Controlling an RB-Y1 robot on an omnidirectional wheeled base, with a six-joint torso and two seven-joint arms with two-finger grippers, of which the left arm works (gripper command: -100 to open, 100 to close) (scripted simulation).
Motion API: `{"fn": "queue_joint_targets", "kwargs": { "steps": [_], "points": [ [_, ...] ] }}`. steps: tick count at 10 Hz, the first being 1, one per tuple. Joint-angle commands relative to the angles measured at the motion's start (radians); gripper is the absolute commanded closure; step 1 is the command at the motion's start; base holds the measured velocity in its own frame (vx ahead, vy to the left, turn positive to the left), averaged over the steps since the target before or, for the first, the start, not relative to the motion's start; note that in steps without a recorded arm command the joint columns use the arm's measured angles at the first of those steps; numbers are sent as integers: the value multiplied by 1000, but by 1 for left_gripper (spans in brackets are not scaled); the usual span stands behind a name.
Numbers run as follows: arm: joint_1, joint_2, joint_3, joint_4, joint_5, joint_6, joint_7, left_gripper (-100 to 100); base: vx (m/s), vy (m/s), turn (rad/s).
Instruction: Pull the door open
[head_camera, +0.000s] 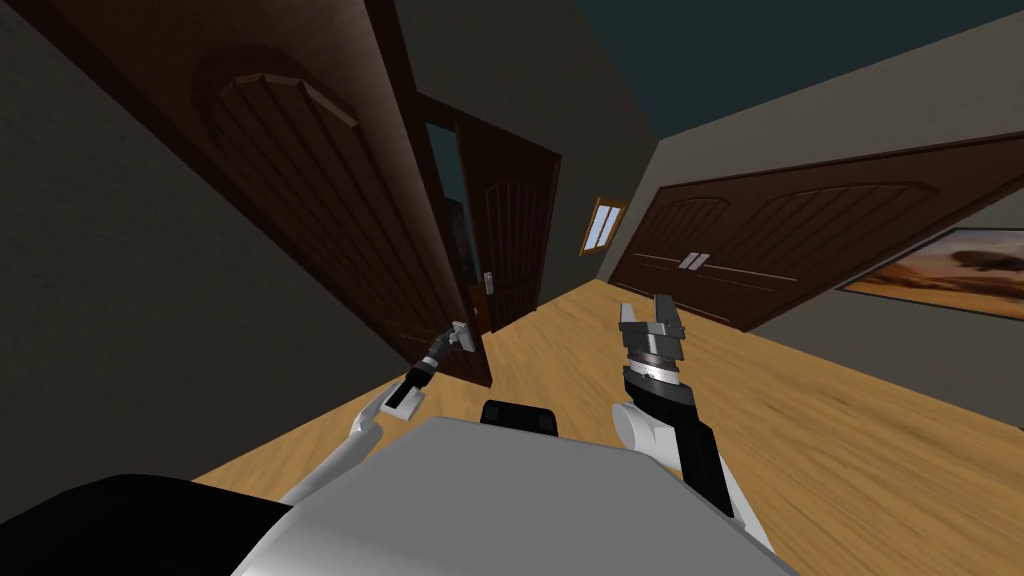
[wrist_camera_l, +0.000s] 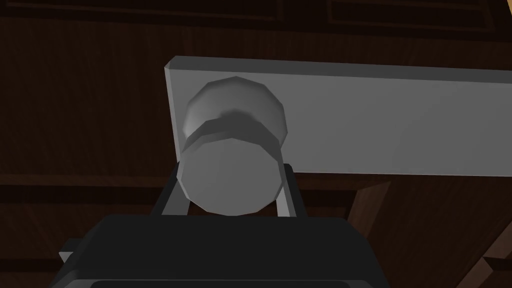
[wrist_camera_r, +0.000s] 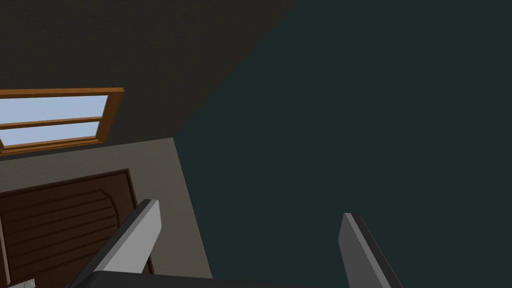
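Head view: the dark brown door stands at the robot's left, and the left gripper reaches to the grey knob near the leaf's free edge. The right gripper is raised in front of the chest, well apart from the door, above the wooden floor.

Left wrist view: the two fingers press the opposite sides of the round knob, which projects from a grey backplate on the dark panel; the claw is closed on the knob.

Right wrist view: its fingers stand wide apart, holding nothing.

Step in hand, as judged: the pull itself. It should go best with a firm clamp and a draw along the leaf's arc about its hinges, not straight back, the wrist turning with the knob so the blades do not slide off its smooth sides.
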Motion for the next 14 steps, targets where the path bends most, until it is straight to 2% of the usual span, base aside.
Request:
{"fn": "queue_joint_targets", "kwargs": {
  "steps": [1, 2, 3, 4, 11, 13, 14],
  "points": [
    [10, 8, -21, 1, -3, -27, 13, 100, -199, 108, -112],
    [17, 17, -26, -1, -3, -37, 20, 100, -177, 115, -103],
    [14, 15, -13, 2, -1, -25, 13, 100, -81, 55, -16],
    [21, 28, -23, 9, -3, -44, 24, 100, -143, 57, -123],
    [35, 84, -60, 27, -9, -123, 69, 100, -205, 93, -142],
    [38, 95, -67, 31, -10, -139, 78, 100, -180, 101, -92],
    [34, 97, -55, 38, -7, -132, 74, 100, -68, 54, -13]
  ]
}}
